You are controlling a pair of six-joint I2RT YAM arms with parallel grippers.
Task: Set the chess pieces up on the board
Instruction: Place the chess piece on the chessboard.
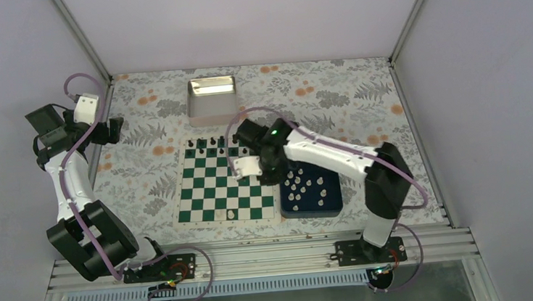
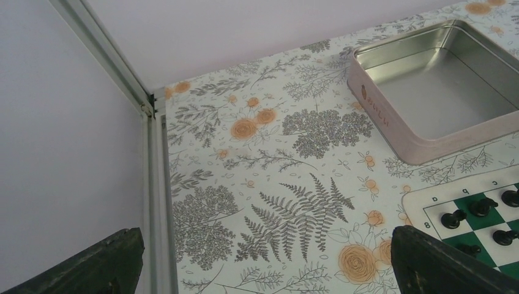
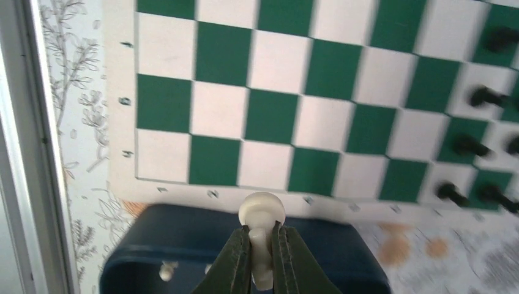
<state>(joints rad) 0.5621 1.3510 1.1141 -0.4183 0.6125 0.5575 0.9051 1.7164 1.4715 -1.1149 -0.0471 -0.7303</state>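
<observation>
Between the closed fingers of the right gripper (image 3: 262, 236) a cream pawn (image 3: 262, 211) is pinched by its stem, its foot half hidden; beneath the gripper lies the blue tray (image 3: 183, 245), where the other chess pieces (image 1: 305, 188) are mostly cut off in the wrist view; ahead, the board (image 3: 275, 116) blurs, black pieces (image 3: 483, 97) smeared along its edge; the left gripper (image 2: 264, 245) hangs wide open, empty, with only its fingertips showing, the tin (image 2: 392, 122) beyond.
</observation>
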